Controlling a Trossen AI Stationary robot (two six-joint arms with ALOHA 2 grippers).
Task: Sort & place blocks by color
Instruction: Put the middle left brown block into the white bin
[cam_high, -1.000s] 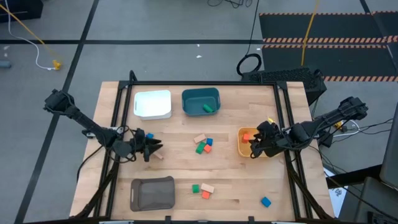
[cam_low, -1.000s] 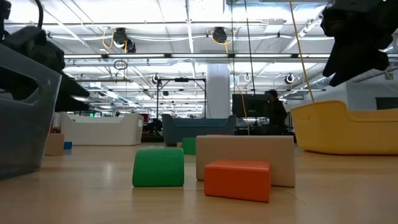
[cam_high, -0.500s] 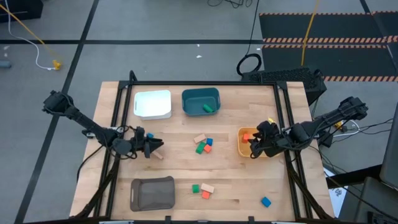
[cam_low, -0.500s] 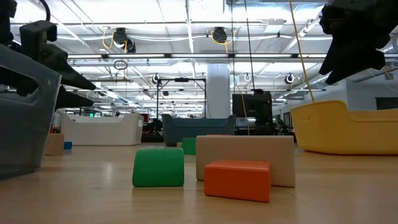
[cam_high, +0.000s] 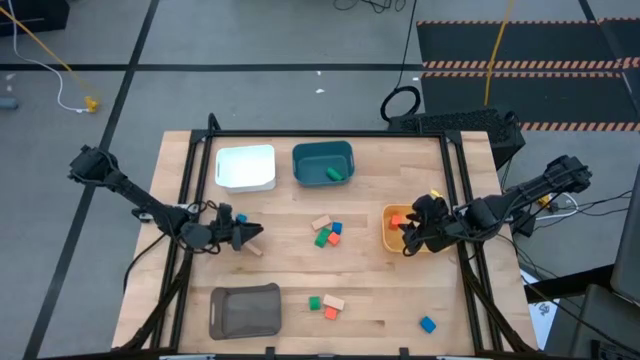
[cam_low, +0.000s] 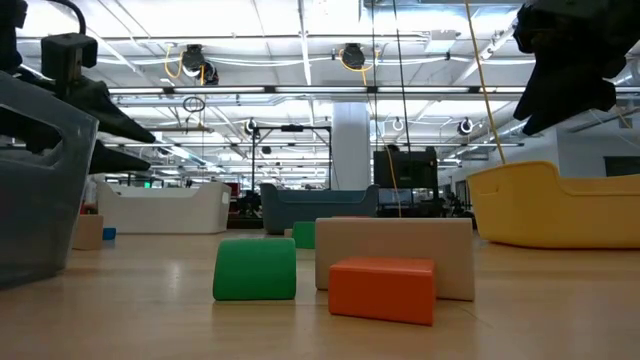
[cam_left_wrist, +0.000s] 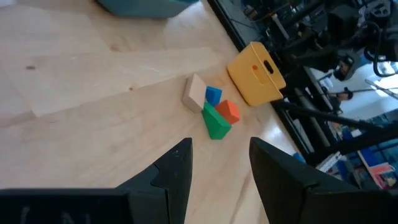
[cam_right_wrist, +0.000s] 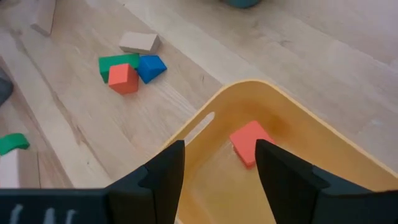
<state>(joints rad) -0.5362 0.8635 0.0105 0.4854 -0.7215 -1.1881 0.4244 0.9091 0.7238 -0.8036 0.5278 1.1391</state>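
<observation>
Your right jaws (cam_right_wrist: 214, 168) are hanging open and empty over the yellow bin (cam_right_wrist: 298, 124), a red block (cam_right_wrist: 250, 143) lying just ahead inside. Your left jaws (cam_left_wrist: 217, 171) are gaping too, the mixed cluster (cam_left_wrist: 212, 112) well ahead; reaching in risks scattering neighbouring blocks.

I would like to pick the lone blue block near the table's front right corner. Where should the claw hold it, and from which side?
Judging from the high view, the blue block lies alone on bare wood, turned slightly askew to the table edges. Coming straight down from above and closing on two opposite flat sides, with the claw turned to match its skew, seems best; nothing beside it blocks the fingers.
</observation>
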